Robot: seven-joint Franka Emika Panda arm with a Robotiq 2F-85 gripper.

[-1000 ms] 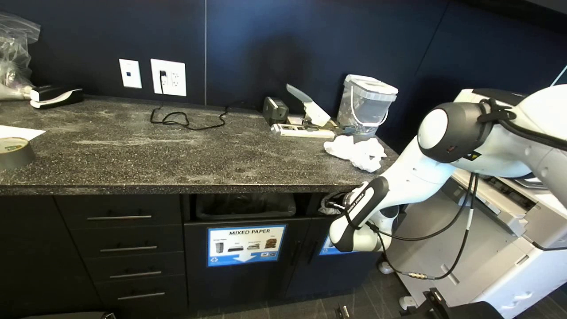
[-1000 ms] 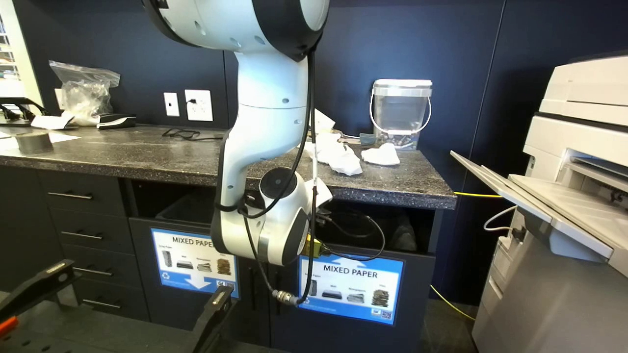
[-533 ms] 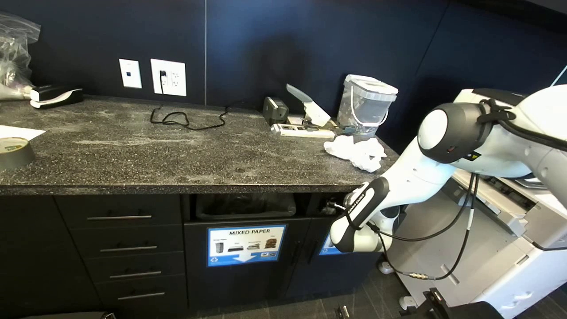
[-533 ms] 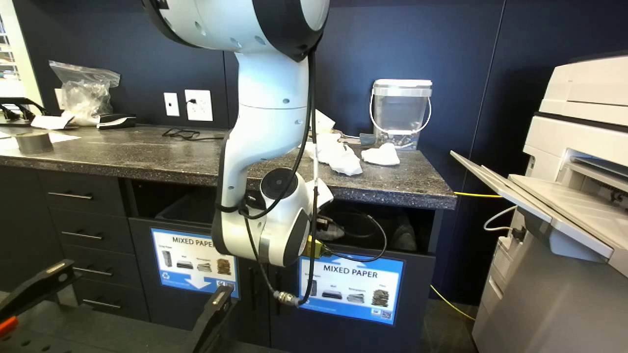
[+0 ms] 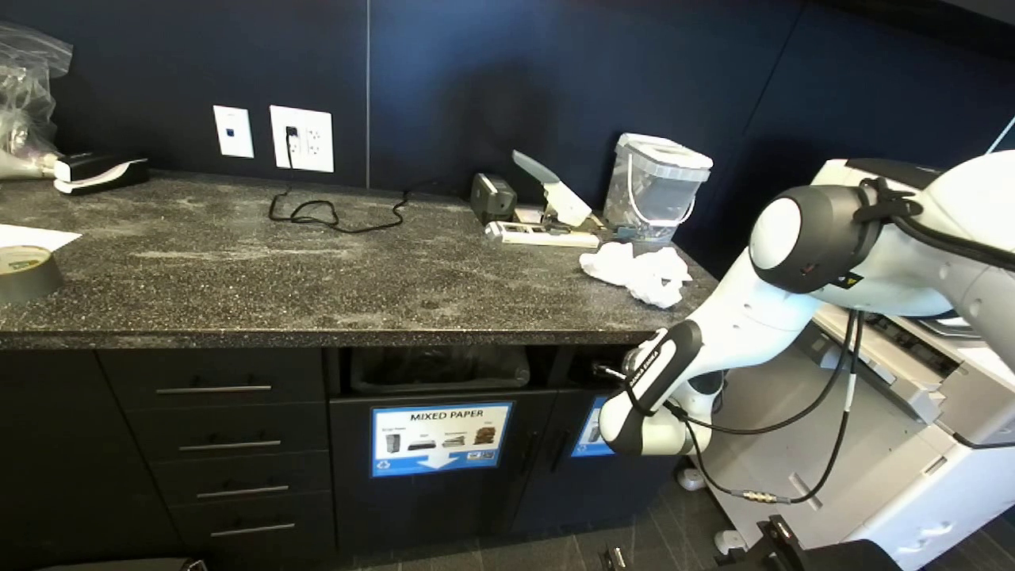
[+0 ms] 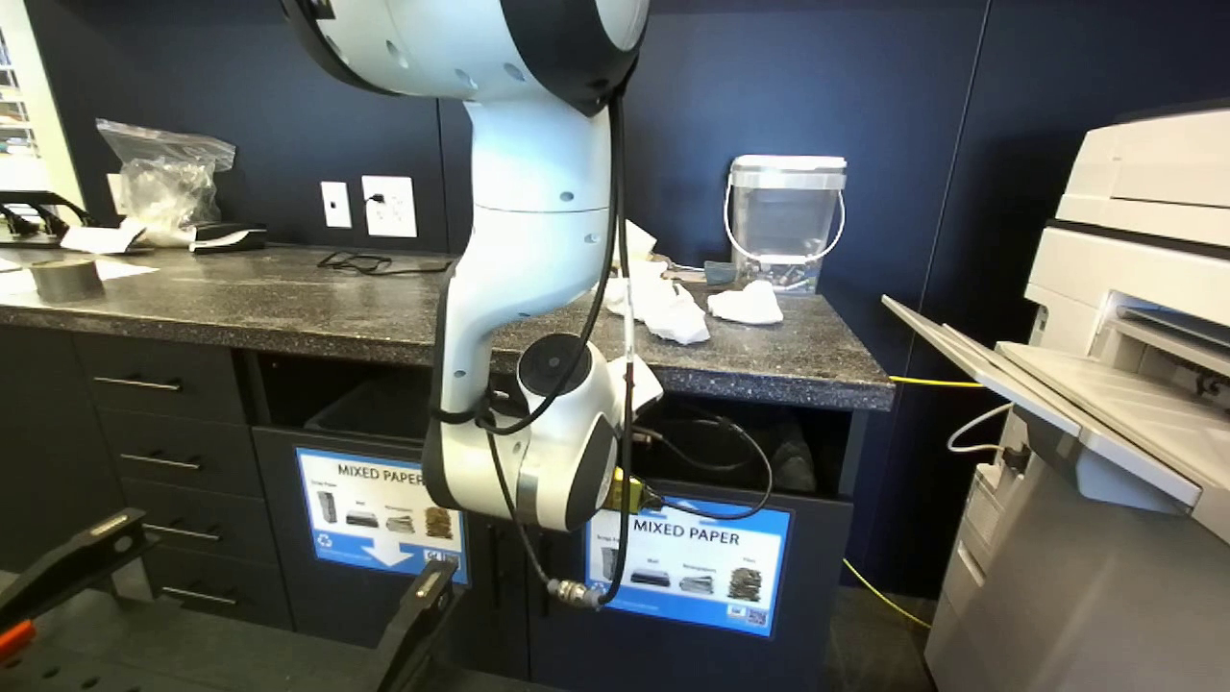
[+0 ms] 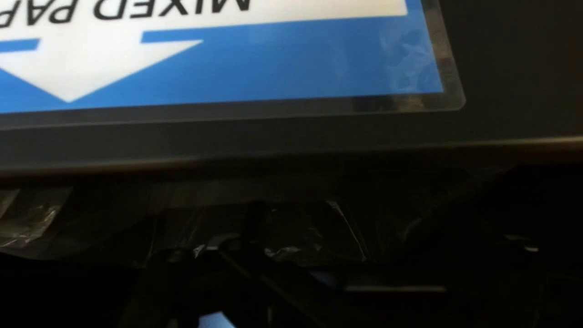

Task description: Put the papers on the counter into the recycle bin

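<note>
MIXED PAPER on down-arrow sign (image 5: 442, 440) and up-arrow sign (image 6: 688, 565), both on cabinet doors (image 6: 682, 658); FRANKA EMIKA on robot arm (image 5: 757, 313)

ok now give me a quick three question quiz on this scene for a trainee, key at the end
1. Multiple choice: in an exterior view, where do the crumpled white papers lie?
(a) on the printer
(b) on the dark speckled countertop
(c) on the floor

2. True or false: in the wrist view, the white arrow on the blue MIXED PAPER sign points toward the recycle bin slot.

3. Short answer: what lidded thing stands behind the papers?

Key: 1: b. 2: true. 3: the clear plastic bucket.
</note>
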